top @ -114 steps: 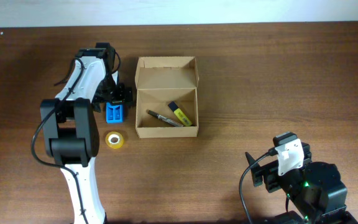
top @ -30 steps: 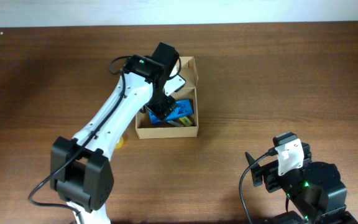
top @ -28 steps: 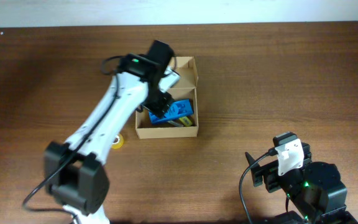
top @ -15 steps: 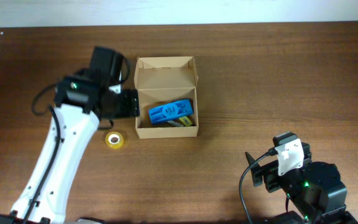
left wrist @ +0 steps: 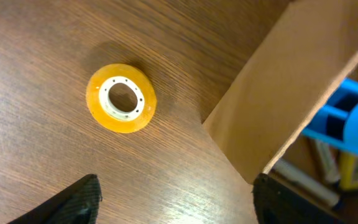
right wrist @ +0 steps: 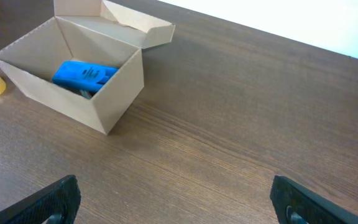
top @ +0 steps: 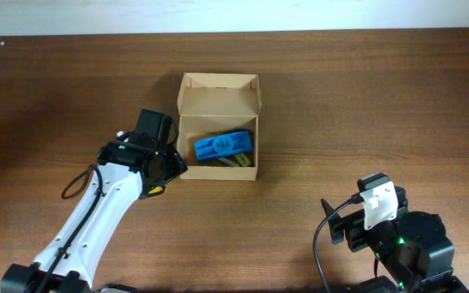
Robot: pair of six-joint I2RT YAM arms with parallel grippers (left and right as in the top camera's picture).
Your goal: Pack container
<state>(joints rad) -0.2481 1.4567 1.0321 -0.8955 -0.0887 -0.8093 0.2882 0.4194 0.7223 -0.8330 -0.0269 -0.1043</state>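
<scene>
Left claw (left wrist: 182, 208) hangs spread and empty above a yellow tape roll (left wrist: 121, 98) on the bench (top: 365, 98), just beside the left side of the container (top: 218, 99). That container stands with its lid up, a blue item (top: 224, 145) inside. Right claw (right wrist: 179, 205), also spread and empty, sits well apart from it.

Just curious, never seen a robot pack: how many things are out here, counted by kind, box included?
Cardboard box: 1
Blue plastic item: 1
Tape roll: 1
Pens: 2
Yellow highlighter: 1
Total: 6
</scene>
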